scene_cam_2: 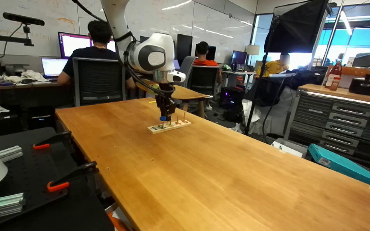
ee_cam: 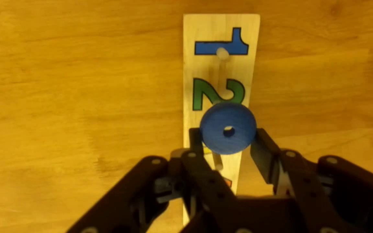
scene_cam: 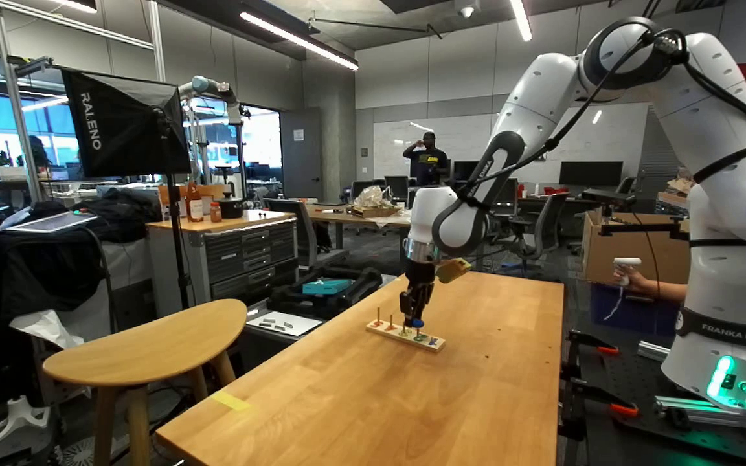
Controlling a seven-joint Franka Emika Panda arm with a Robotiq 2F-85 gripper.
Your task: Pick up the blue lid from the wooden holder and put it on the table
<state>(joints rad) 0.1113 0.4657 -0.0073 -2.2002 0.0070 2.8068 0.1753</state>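
Operator: What was the grip status?

Arm: My gripper (ee_cam: 229, 138) pointed down over the wooden holder (ee_cam: 190, 66). My two fingers (ee_cam: 264, 155) pinched the blue lid (ee_cam: 227, 117) at opposite points of its rim; the center hole showed in the wrist view.

Operator: Where was the lid located?

Arm: I held it above the holder's upper face, partly over the green numeral 2 (ee_cam: 198, 95) in the wrist view. I could not determine whether it was clear of the pegs (ee_cam: 222, 53). The blue numeral 1 (ee_cam: 206, 48) was visible at the holder's end.

Operator: Where was the holder located?

Arm: In both exterior views, it lay flat on the table (scene_cam_2: 210, 163), below my fingers. In an exterior view, a rounded stool (scene_cam: 146, 343) stood near the table.
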